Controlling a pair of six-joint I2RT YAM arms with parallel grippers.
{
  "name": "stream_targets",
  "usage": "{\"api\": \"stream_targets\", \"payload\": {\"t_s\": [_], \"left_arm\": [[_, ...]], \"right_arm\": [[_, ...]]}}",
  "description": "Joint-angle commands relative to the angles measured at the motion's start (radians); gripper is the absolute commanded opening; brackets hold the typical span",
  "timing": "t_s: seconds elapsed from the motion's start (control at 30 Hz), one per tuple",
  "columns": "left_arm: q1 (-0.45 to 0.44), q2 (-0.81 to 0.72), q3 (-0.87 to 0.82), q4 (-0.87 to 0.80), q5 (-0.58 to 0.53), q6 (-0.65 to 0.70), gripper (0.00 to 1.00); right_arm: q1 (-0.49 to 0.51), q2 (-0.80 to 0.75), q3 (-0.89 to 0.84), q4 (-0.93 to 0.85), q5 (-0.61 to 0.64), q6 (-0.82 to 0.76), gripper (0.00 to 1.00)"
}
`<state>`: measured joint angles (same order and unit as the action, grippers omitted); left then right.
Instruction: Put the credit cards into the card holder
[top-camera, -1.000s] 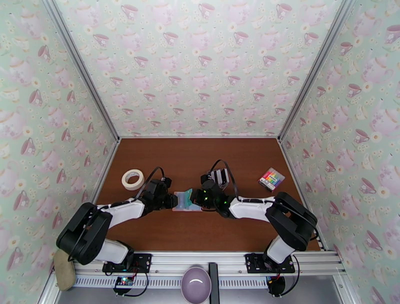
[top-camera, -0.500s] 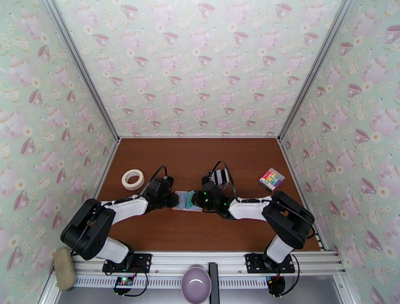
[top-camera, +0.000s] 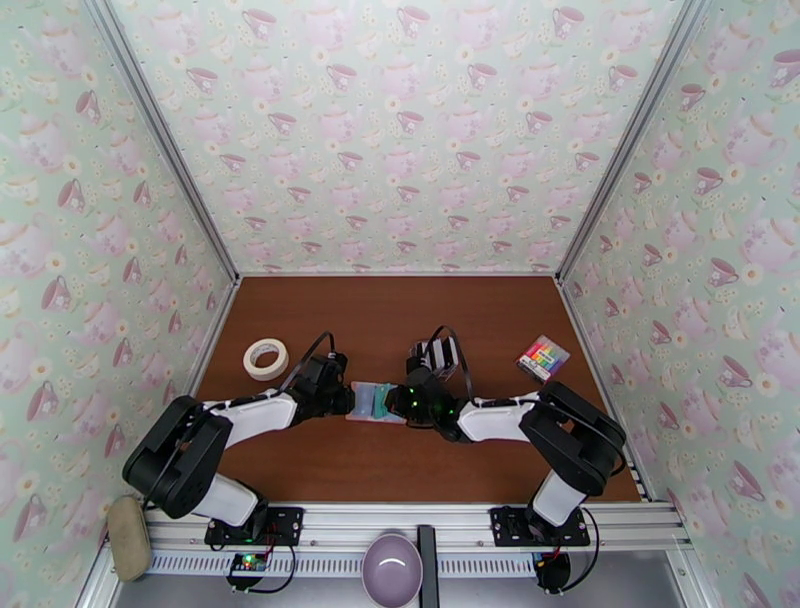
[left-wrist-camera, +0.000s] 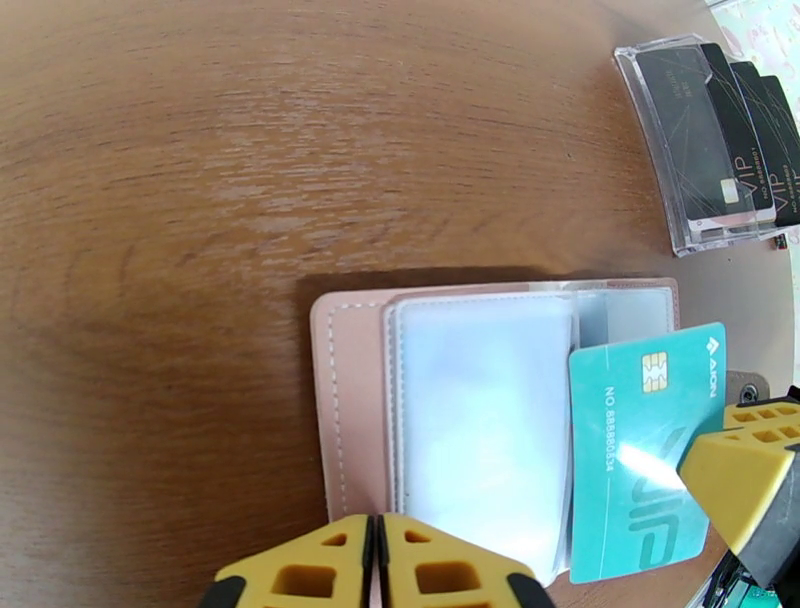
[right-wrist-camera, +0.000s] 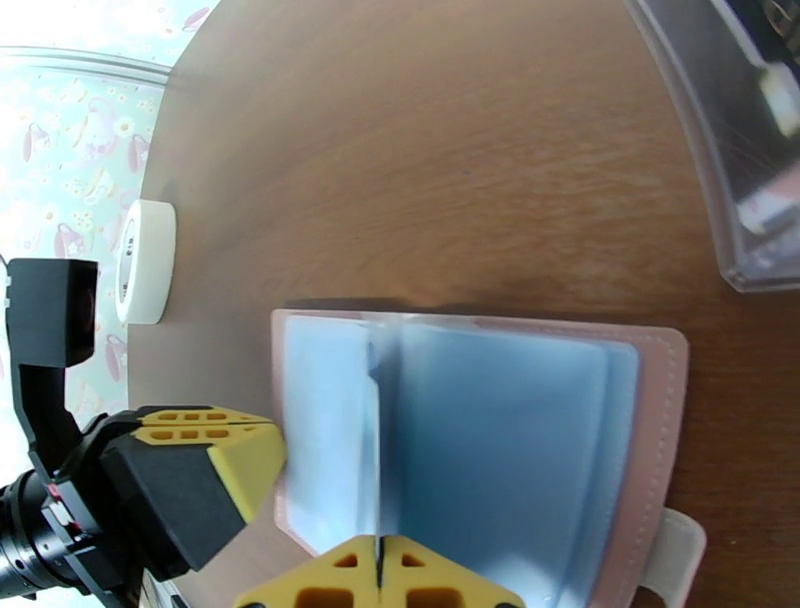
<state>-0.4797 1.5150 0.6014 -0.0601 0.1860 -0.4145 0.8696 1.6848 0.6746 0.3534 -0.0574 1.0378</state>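
The pale pink card holder lies open on the brown table, its clear sleeves facing up. It sits between both grippers in the top view. My left gripper is shut at the holder's near edge and appears to pinch it; its yellow fingers touch the holder's left edge. My right gripper is shut on a teal credit card, seen edge-on, whose edge meets the sleeves. More dark credit cards stand in a clear stand behind.
A roll of white tape lies left of the arms, also seen at the table's edge. A rainbow-striped block sits at the right. A purple bowl rests on the near rail.
My left gripper's jaws have come together at the holder's edge. The right gripper and its card have edged slightly right over the holder.
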Motion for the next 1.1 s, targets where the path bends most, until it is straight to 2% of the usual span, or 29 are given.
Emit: {"api": "stream_targets", "payload": {"t_s": [0.0,0.37,1.07], "left_arm": [[-0.005,0.023,0.009,-0.041,-0.016,0.005,0.11],[-0.005,0.032,0.008,-0.041,-0.013,0.002,0.1],[-0.003,0.034,0.007,-0.036,-0.007,-0.001,0.1]], "right_arm": [[0.002,-0.03,-0.028,0.026,0.042,0.018,0.01],[0.003,0.007,-0.058,0.163,0.006,0.051,0.01],[-0.004,0.058,-0.075,0.237,-0.005,0.071,0.01]]}}
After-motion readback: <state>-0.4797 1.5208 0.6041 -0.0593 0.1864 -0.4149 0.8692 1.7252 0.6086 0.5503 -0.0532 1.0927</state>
